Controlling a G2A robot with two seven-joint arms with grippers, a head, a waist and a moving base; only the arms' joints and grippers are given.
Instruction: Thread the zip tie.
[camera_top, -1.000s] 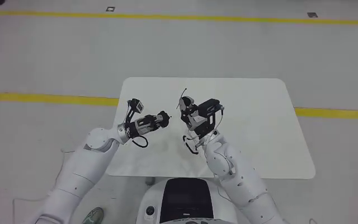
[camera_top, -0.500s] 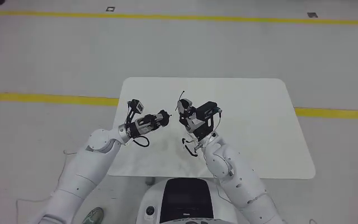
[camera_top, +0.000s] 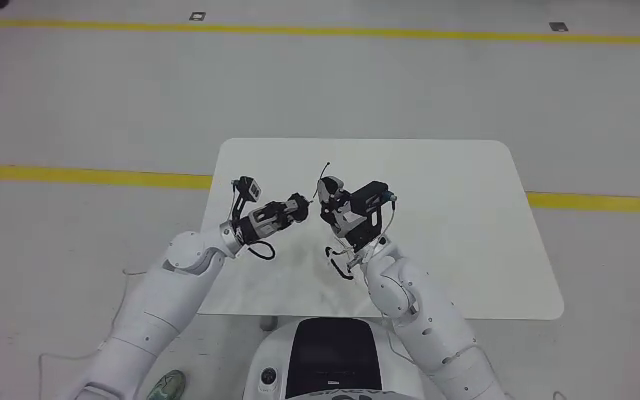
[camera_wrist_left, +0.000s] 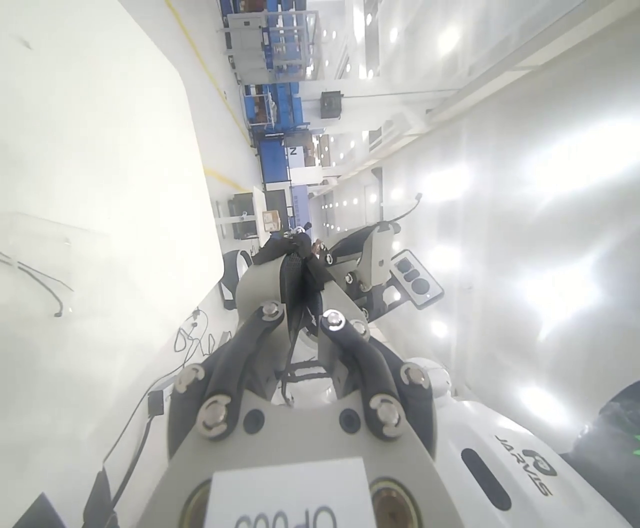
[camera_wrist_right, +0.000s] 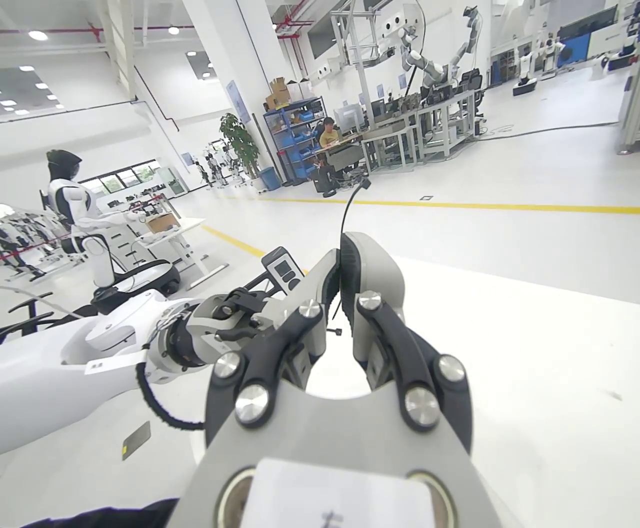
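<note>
Zip tie (camera_wrist_right: 346, 210) stands clamped in right end effector (camera_wrist_right: 342, 260).

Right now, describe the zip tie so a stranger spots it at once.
Above the left half of the white table, two arms meet. The right tool pinches the zip tie: a thin black strip poking past its end, ending in a small square head.

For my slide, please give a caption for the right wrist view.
Right hand pinches a black zip tie above the white table, left hand close by.
</note>
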